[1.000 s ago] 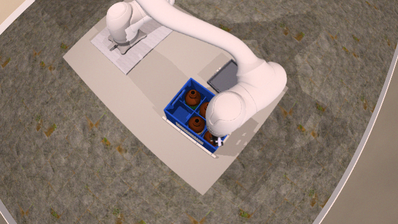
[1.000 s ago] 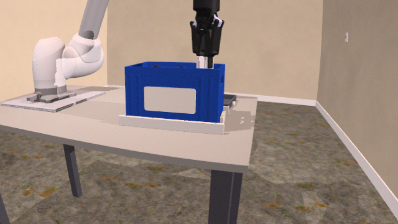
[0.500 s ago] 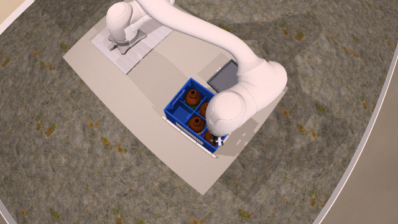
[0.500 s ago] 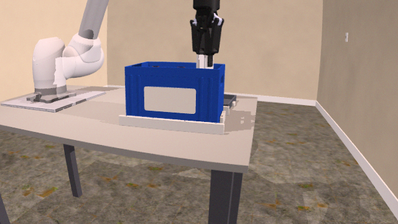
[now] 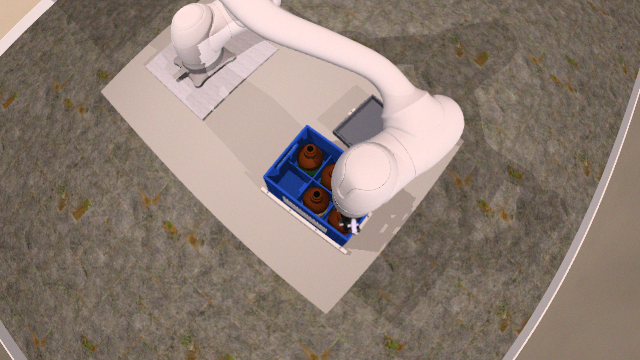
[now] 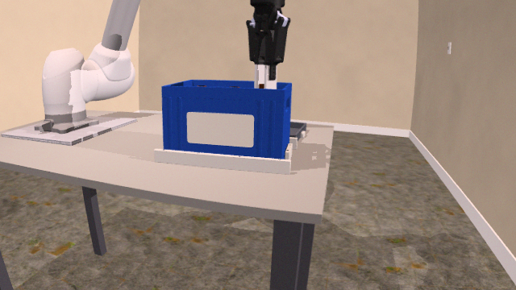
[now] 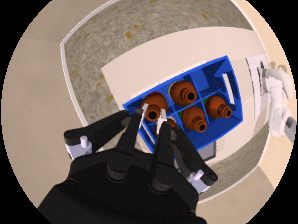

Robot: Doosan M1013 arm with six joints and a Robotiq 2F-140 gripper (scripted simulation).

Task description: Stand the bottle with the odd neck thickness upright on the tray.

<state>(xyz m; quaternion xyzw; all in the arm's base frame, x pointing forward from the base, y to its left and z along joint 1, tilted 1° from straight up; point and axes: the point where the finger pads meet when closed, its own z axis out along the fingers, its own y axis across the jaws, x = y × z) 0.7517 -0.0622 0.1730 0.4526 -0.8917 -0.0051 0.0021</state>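
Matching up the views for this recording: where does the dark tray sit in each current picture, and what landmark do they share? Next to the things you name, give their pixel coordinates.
Top: the tray (image 5: pixel 361 122) (image 6: pixel 297 130) (image 7: pixel 206 152) lies right of centre, above the crate, partly behind the arm.
Exterior: a sliver of it shows past the crate's right side.
Wrist: below the crate, right of the gripper's fingers, mostly hidden.
Shared landmark: the blue crate (image 5: pixel 280 159) (image 6: pixel 223 101) (image 7: pixel 236 95).

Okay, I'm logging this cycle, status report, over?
Gripper shut on corner bottle's neck. Bottle inside crate. Tray awaiting bottle. Crate wall alongside.
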